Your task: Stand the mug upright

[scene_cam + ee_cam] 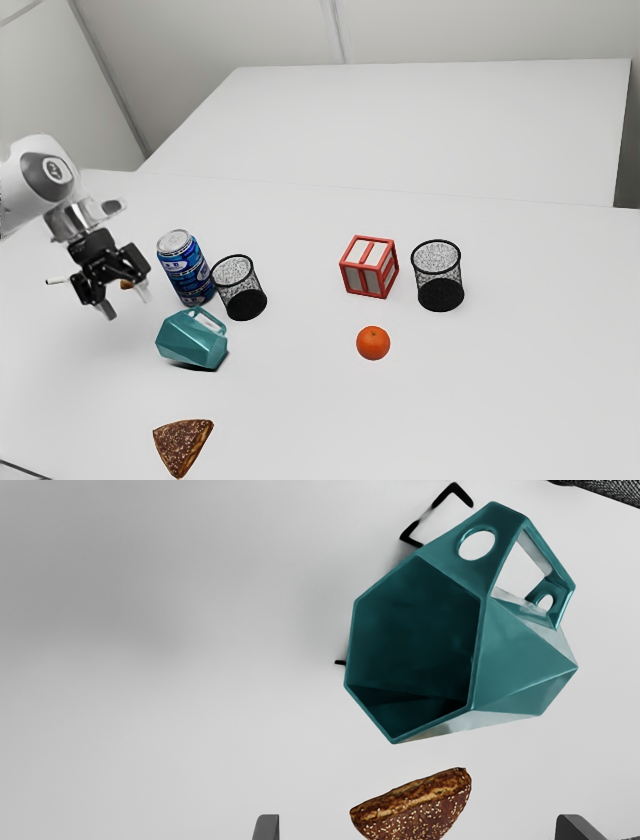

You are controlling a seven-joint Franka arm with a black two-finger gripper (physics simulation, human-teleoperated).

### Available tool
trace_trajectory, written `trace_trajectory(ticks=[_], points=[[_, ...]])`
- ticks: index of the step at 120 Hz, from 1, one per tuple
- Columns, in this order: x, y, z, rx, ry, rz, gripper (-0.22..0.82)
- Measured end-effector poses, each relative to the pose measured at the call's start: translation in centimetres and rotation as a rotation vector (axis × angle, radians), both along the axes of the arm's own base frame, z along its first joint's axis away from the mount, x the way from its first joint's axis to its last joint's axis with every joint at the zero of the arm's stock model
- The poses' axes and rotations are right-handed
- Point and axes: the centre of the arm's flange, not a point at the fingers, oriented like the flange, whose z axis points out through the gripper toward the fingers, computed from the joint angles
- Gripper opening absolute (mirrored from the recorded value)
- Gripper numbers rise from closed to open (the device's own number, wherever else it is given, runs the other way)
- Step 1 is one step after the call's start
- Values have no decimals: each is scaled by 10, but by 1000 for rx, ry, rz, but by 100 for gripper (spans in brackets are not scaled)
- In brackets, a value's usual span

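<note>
A teal, faceted mug (190, 340) lies on its side on the white counter (530, 380), well in from the far edge, near a blue can (187, 268). Black jaws stand wide apart, empty, away from it; uprighting it remains.

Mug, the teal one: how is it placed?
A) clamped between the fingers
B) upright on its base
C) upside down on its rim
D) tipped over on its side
D: the mug lies on a side wall, mouth facing sideways, with the open gripper apart from it.
</note>
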Motion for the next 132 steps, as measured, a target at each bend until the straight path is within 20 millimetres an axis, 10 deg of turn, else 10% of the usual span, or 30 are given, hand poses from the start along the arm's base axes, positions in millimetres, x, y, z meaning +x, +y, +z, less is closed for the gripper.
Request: trace_trajectory(ticks=[106,132], points=[[23,-40,-69,-270,-123,-22,59],[26,-49,-66,-270,-113,-20,11]])
